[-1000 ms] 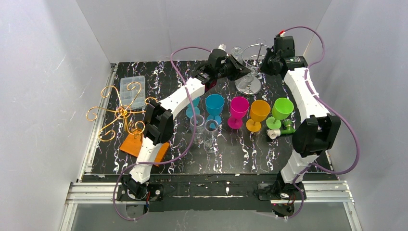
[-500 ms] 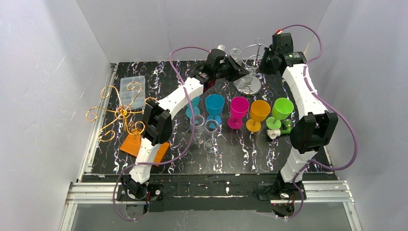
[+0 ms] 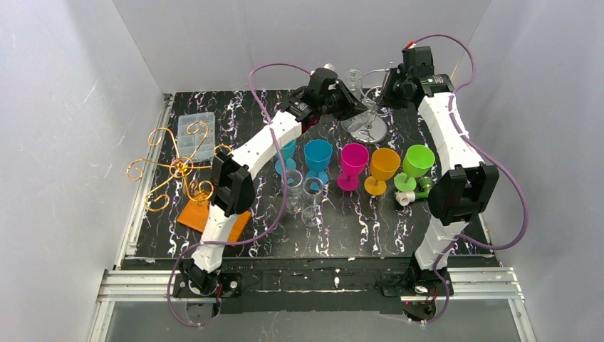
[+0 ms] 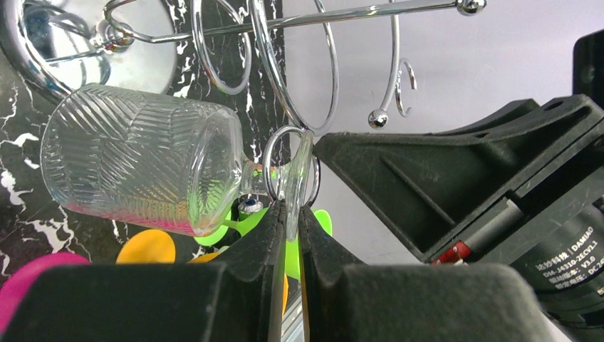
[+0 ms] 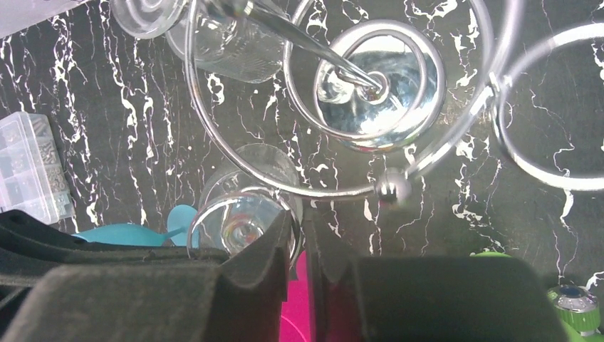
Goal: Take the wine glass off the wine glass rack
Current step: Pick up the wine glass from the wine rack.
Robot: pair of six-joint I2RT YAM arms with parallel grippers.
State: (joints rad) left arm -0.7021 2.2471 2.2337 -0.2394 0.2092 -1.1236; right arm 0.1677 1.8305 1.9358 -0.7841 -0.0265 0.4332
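A clear ribbed wine glass (image 4: pixel 135 167) hangs bowl-down by its foot (image 4: pixel 299 167) in a loop of the chrome wine glass rack (image 4: pixel 285 21). My left gripper (image 4: pixel 288 206) is shut on the rim of that foot. From above, the foot (image 5: pixel 238 224) lies inside the rack's loop. My right gripper (image 5: pixel 303 217) sits at its right edge with a narrow gap between the fingers. In the top view both grippers meet at the rack (image 3: pixel 367 127) at the back, the left gripper (image 3: pixel 354 105) beside the right gripper (image 3: pixel 388 87). A second clear glass (image 3: pixel 352 75) hangs on the rack.
A row of goblets stands in front of the rack: teal (image 3: pixel 318 157), magenta (image 3: pixel 352 160), orange (image 3: pixel 384 165), green (image 3: pixel 418 160). Two clear glasses (image 3: pixel 303 191) stand nearer. A gold wire rack (image 3: pixel 178 167), a plastic box (image 3: pixel 196 134) and white walls bound the left and back.
Both wrists have shifted slightly toward the back wall. The right gripper's jaws have parted a little. The left gripper keeps its hold on the glass foot.
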